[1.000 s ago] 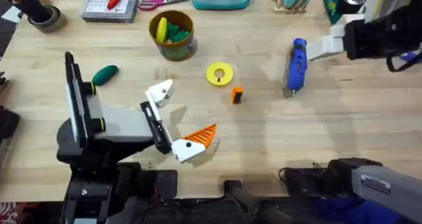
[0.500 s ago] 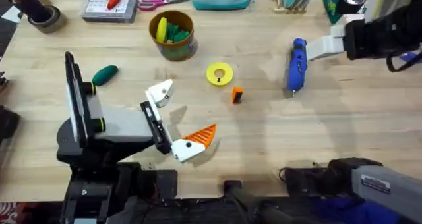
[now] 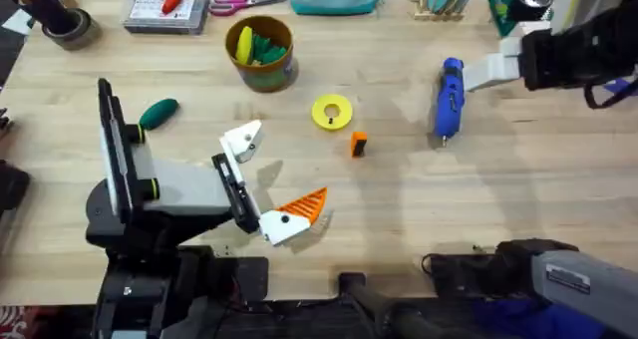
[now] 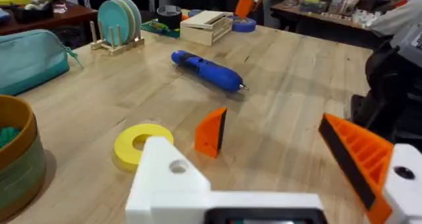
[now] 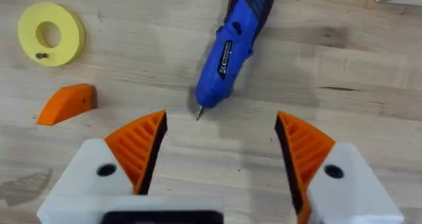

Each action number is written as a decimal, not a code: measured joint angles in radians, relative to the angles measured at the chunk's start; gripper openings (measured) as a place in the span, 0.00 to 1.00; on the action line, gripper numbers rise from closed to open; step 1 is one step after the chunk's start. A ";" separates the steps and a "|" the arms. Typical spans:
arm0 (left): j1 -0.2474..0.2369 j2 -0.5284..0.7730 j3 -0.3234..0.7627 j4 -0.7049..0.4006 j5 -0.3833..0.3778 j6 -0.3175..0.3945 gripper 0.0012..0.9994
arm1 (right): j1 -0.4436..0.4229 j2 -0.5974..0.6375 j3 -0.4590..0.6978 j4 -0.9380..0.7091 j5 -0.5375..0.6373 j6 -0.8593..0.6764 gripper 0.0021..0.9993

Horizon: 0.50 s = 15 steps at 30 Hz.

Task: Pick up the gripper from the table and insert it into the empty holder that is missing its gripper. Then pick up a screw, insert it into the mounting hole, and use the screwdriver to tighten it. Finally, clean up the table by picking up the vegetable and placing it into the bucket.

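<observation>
We are waiting with our right gripper (image 5: pixel 221 151) spread wide and holding nothing, hanging just short of the screwdriver (image 3: pixel 448 98) tip. The orange gripper piece (image 3: pixel 358 144) is standing on the table (image 3: pixel 518 189) just beside the yellow ring (image 3: pixel 332 112), between the ring and our arms' bases. Our left gripper (image 3: pixel 269 179), one finger a bare white holder (image 3: pixel 242 140), is standing open and empty near that piece, nearer than the right. Seen from the ring, the piece's long axis is pointing roughly toward us, so the left arm looks best placed.
</observation>
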 joint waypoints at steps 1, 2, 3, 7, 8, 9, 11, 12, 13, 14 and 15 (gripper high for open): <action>0.000 0.000 0.000 0.000 0.000 0.000 0.99 | 0.000 0.000 0.000 0.000 0.000 0.004 1.00; 0.000 0.000 0.000 0.000 0.000 0.000 0.99 | 0.000 0.000 0.000 0.000 0.000 0.015 1.00; 0.000 0.000 0.000 0.000 0.000 0.000 0.99 | 0.002 0.000 0.000 -0.001 0.000 0.030 1.00; 0.000 0.000 0.000 0.000 0.000 0.000 0.99 | 0.035 0.000 0.002 -0.032 0.000 0.079 1.00; 0.000 0.000 0.000 0.000 0.000 0.000 0.99 | 0.054 0.000 0.005 -0.045 0.000 0.094 1.00; 0.000 0.000 0.000 0.000 0.000 0.000 0.99 | 0.075 0.000 0.012 -0.056 0.000 0.110 1.00; 0.000 0.000 0.000 0.000 0.000 0.000 0.99 | 0.118 0.003 0.036 -0.075 0.000 0.145 1.00; 0.000 0.000 0.000 0.000 0.000 0.000 0.99 | 0.143 0.007 0.054 -0.086 0.000 0.166 1.00; 0.000 0.000 0.000 0.000 0.000 0.000 0.99 | 0.165 0.013 0.072 -0.096 0.000 0.185 1.00; 0.000 0.000 0.000 0.000 0.000 0.000 0.99 | 0.190 0.023 0.095 -0.110 0.000 0.208 1.00; 0.000 0.000 0.000 0.000 0.000 0.000 0.99 | 0.213 0.035 0.118 -0.123 0.000 0.229 1.00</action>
